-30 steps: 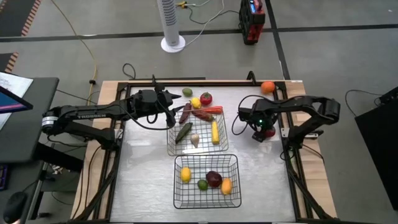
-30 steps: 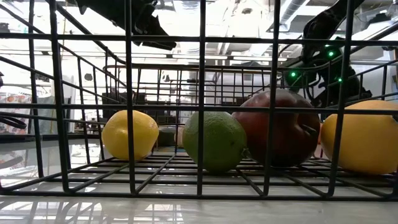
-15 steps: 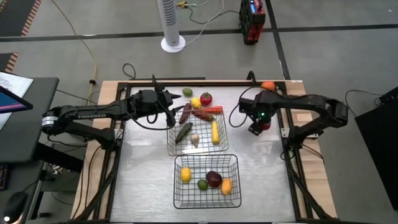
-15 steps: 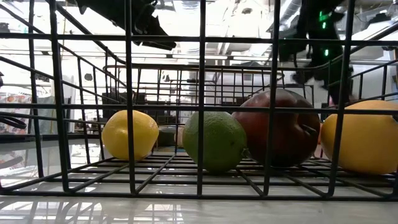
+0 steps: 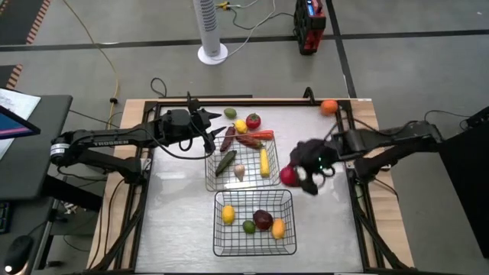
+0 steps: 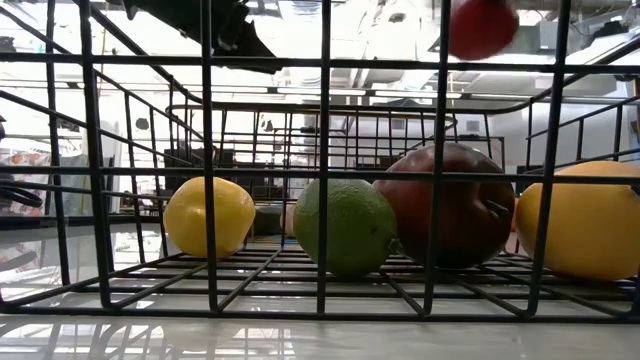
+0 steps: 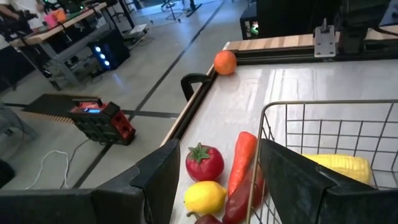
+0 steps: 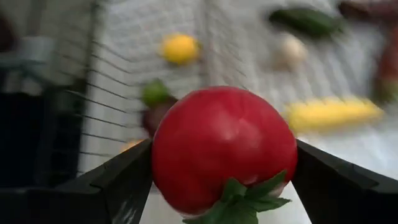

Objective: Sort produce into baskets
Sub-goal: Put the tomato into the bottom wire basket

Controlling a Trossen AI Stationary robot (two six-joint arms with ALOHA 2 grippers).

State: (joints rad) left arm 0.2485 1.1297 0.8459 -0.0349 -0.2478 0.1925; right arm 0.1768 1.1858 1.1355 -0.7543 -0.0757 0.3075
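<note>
My right gripper [image 5: 299,175] is shut on a red tomato [image 8: 224,149] with a green calyx, in the air just beyond the near basket's far right corner; the tomato also shows in the low view [image 6: 482,25]. The near wire basket [image 5: 217,229] holds a lemon [image 5: 228,215], a lime [image 5: 249,226], a dark red apple [image 5: 263,220] and an orange fruit [image 5: 278,228]. My left gripper [image 7: 214,186] is open and empty, above the far left corner of the far basket [image 5: 209,172]. My right gripper pinches the tomato between its two fingers, one on each of its opposite sides [image 8: 163,155]. The fingers [image 8: 118,183] come slanting down from the table's right side. The tomato is lifted clear of the table, calyx toward the wrist camera.
The far basket holds a cucumber [image 5: 226,162], garlic [image 5: 239,173], corn [image 5: 264,163] and an eggplant [image 5: 228,138]. A tomato [image 7: 205,162], a lemon [image 7: 205,198] and a red pepper [image 7: 241,163] lie beside its far side. An orange [image 5: 328,107] lies at the far right corner.
My right gripper has risen from the table's right side with the red tomato, which is now lifted clear, and has carried it toward the near edge and left, up to the near basket.
</note>
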